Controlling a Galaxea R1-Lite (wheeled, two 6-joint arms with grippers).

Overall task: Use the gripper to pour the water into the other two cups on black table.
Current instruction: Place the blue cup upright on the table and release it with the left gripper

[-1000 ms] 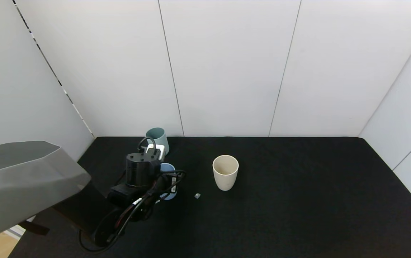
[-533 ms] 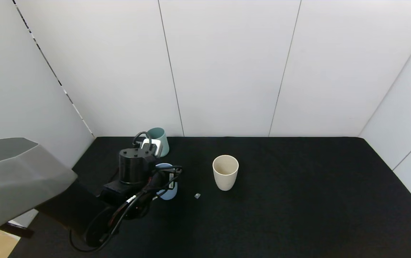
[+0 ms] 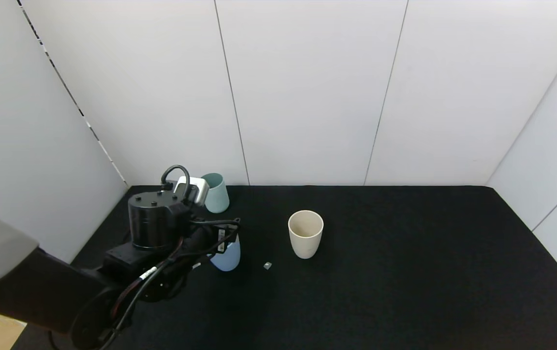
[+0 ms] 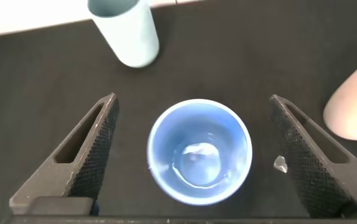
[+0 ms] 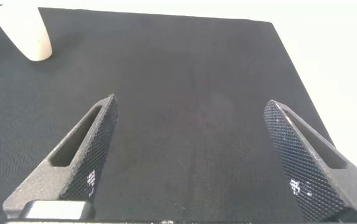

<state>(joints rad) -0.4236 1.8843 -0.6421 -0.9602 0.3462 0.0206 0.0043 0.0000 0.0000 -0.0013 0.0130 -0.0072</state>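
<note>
I see white panel walls round the black table [image 3: 405,272], no legible writing; left gripper [image 4: 194,155] wide open astride the blue cup [image 4: 199,151], teal cup [image 3: 215,193] at far-left edge, cream cup [image 3: 305,233] mid-table, right gripper [image 5: 194,155] open, empty.

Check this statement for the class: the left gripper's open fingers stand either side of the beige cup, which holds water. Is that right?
Not quite. The left gripper does stand open, fingers either side of a cup holding water, but that cup is the light blue cup, as the left wrist view shows. The beige cup stands apart, to the robot's right.
</note>
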